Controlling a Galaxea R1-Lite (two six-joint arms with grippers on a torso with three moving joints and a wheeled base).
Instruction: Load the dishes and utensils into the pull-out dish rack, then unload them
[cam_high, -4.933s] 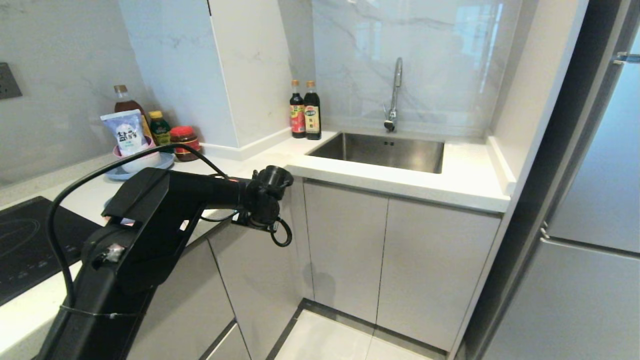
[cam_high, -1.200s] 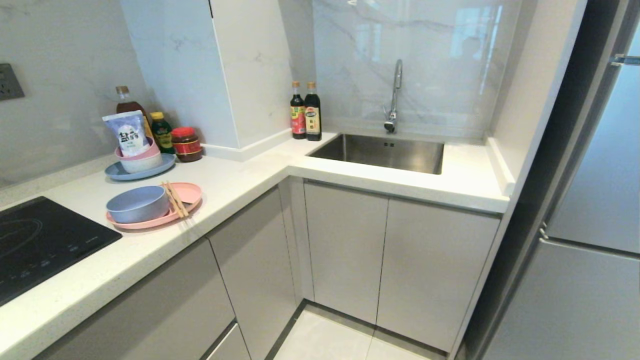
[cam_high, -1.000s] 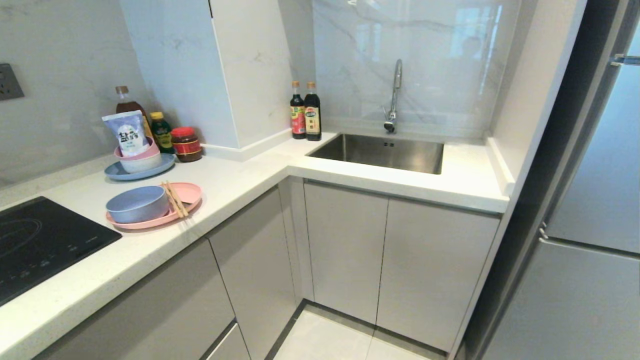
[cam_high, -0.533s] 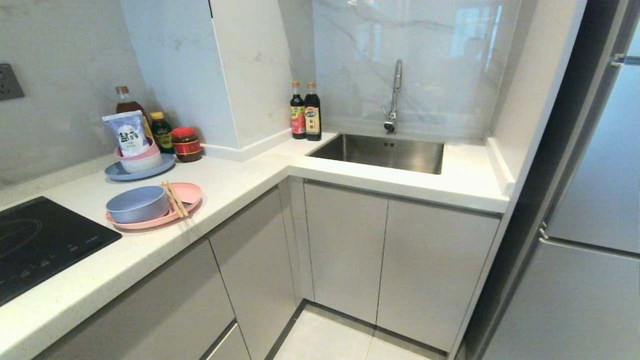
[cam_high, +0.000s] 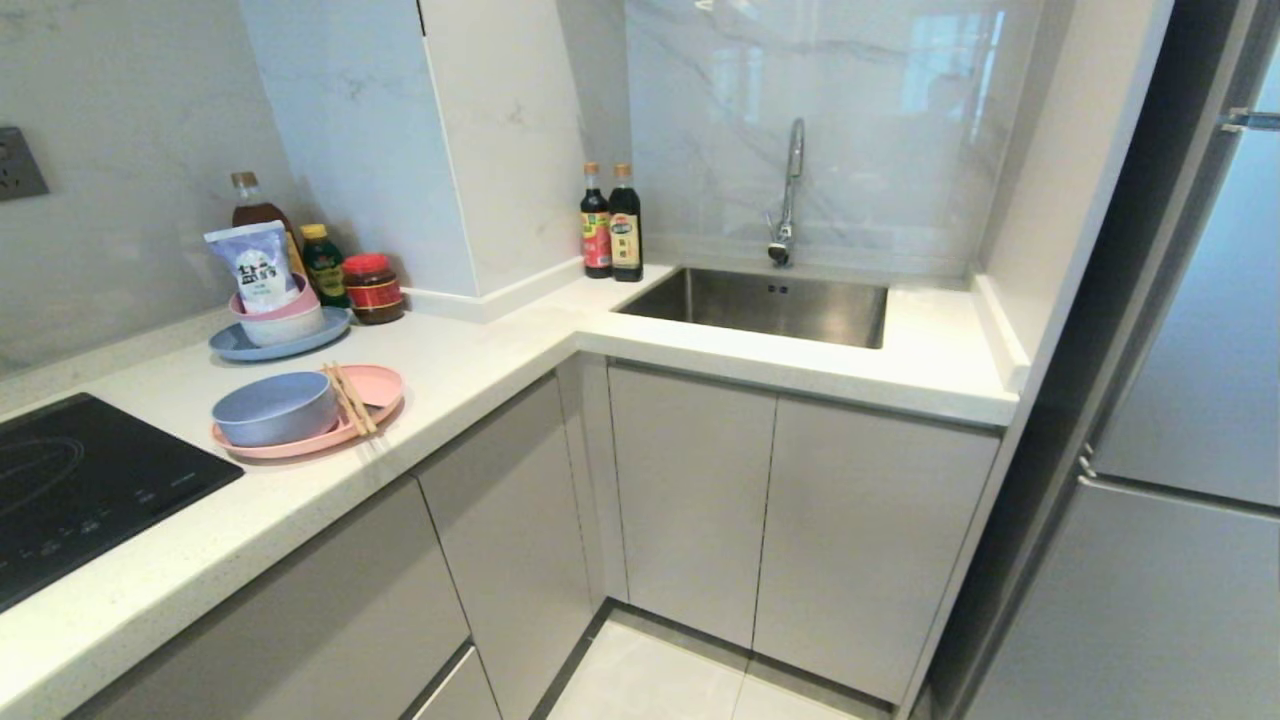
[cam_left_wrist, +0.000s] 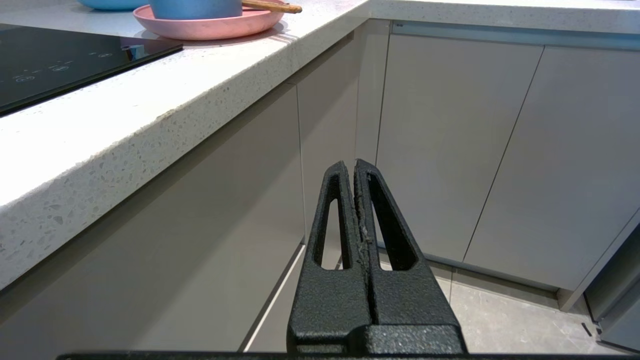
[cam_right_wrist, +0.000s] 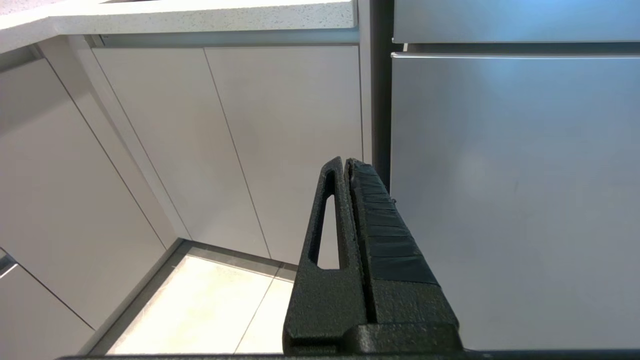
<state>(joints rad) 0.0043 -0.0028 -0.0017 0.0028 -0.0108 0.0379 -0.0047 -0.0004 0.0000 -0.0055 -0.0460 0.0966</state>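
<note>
Kitchen corner with dishes on the bench and both arms parked low by the cabinets.

Head view: neither arm shows; a pink plate (cam_high: 375, 385) lies on the white bench (cam_high: 480, 360) beside a black cooktop (cam_high: 80, 480), carrying a light-blue bowl (cam_high: 275, 407) and wooden chopsticks (cam_high: 349, 398); no dish rack is pulled out, and the spoon cannot be made out. Left wrist view: the left end effector (cam_left_wrist: 355, 167) has its fingers pressed together, empty, in front of the grey cabinet doors (cam_left_wrist: 450, 150), with the plate, bowl and chopsticks above it and well apart. Right wrist view: the right end effector (cam_right_wrist: 345, 165) is likewise closed and empty, with cabinet doors and a steel refrigerator (cam_right_wrist: 515, 190) ahead of it.
</note>
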